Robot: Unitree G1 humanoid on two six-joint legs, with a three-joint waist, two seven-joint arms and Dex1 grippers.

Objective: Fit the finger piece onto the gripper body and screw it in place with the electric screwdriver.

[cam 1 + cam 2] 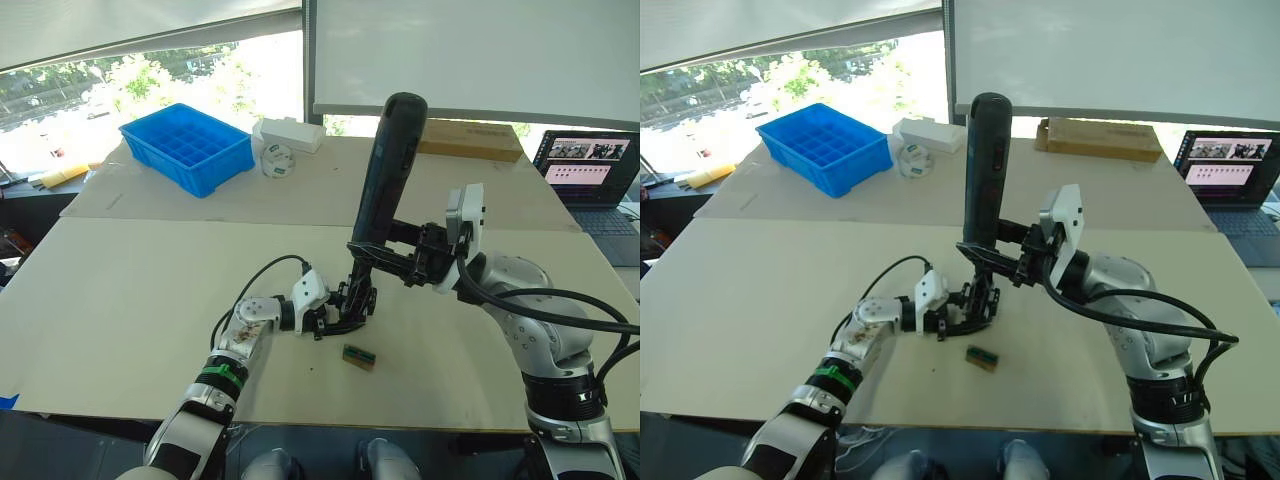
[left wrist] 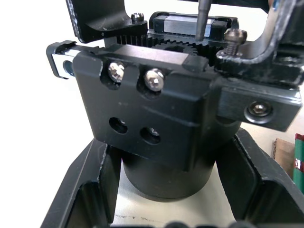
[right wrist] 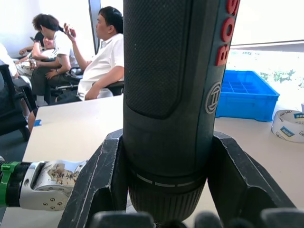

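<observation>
My left gripper [image 1: 345, 312] is shut on the gripper body [image 1: 352, 300], a black round-based part held just above the table a little ahead of me. In the left wrist view its two fingers [image 2: 90, 190] clamp the round base of the gripper body [image 2: 142, 99], whose top carries a gear and screws. My right gripper [image 1: 375, 257] is shut on the electric screwdriver [image 1: 385, 170], which stands nearly upright over the body. Its thin metal bit [image 2: 203, 19] comes down onto the body's top. I cannot tell the finger piece apart from the black parts on the body.
A small green-and-tan block [image 1: 359, 356] lies on the table just in front of the body. At the back stand a blue bin [image 1: 188, 147], a tape roll [image 1: 277, 160], a white box [image 1: 290, 133] and a cardboard box [image 1: 470, 140]. A laptop [image 1: 590, 165] sits far right. People [image 3: 95, 57] sit beyond the table.
</observation>
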